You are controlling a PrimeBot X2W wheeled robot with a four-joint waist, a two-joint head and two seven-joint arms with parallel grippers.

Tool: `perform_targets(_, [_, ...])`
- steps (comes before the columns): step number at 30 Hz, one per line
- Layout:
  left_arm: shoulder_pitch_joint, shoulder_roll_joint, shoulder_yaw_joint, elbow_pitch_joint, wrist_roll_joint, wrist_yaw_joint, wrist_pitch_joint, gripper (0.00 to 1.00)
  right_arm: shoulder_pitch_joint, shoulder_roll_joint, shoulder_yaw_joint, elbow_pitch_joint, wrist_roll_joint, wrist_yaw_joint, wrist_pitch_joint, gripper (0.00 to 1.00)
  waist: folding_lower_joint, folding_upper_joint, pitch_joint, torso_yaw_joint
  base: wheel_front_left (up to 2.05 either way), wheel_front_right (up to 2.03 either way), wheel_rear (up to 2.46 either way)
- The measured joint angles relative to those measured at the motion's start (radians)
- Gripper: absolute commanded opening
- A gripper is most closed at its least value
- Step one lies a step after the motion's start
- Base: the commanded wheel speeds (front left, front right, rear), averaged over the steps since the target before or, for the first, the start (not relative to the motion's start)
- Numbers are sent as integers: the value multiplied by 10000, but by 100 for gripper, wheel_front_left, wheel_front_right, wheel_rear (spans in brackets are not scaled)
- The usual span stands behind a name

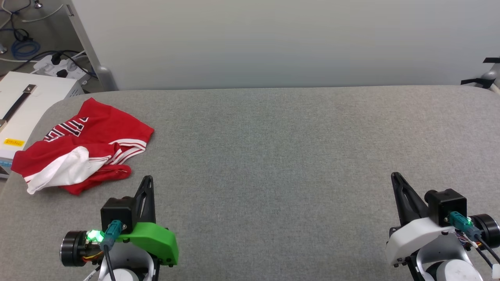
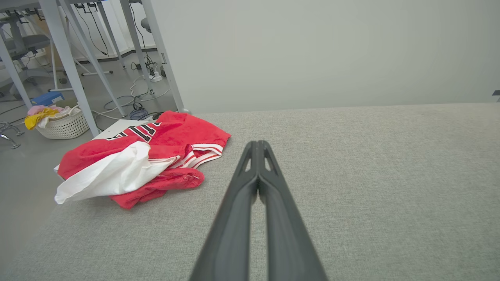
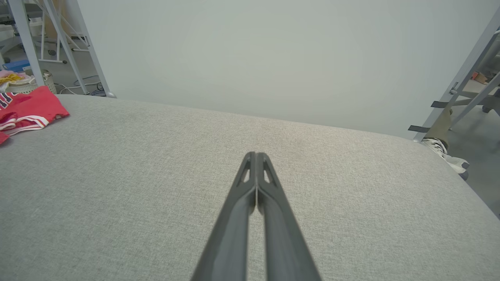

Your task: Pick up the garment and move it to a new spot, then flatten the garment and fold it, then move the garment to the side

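There's a white box (image 1: 23, 97) just off the left edge of the grey desk (image 1: 273, 148), a clothes basket (image 2: 62, 124) on the floor beyond, maybe a sneaker (image 3: 447, 154) past the right corner. The garment (image 1: 84, 146) lies crumpled at the desk's far-left corner, red with a white sleeve flopped on top, lettering mostly folded away. My left claw (image 1: 147, 179) is near it, right claw (image 1: 394, 176) well apart, both pinched shut, empty.

A plain pale wall (image 1: 273, 39) backs the grey fabric table (image 1: 293, 156); cables (image 1: 23, 47) litter the floor (image 2: 19, 175).
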Motion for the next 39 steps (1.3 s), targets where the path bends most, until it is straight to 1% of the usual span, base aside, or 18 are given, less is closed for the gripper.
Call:
perform_targets(25, [0, 0, -2, 0, 0, 0, 0, 0, 0, 0, 0, 0, 0, 0, 2, 0, 0, 0, 0, 0, 0, 0, 0])
perform_targets(26, [0, 2, -4, 0, 0, -2, 0, 100, 0, -2, 2, 2, 2, 0, 0, 100, 0, 0, 0, 0, 0, 0, 0])
perform_targets(39, [0, 2, -46, 117, -111, -2, -117, 100, 0, -2, -75, 52, 40, 0, -117, 100, 0, 0, 12, -3, 0, 0, 0])
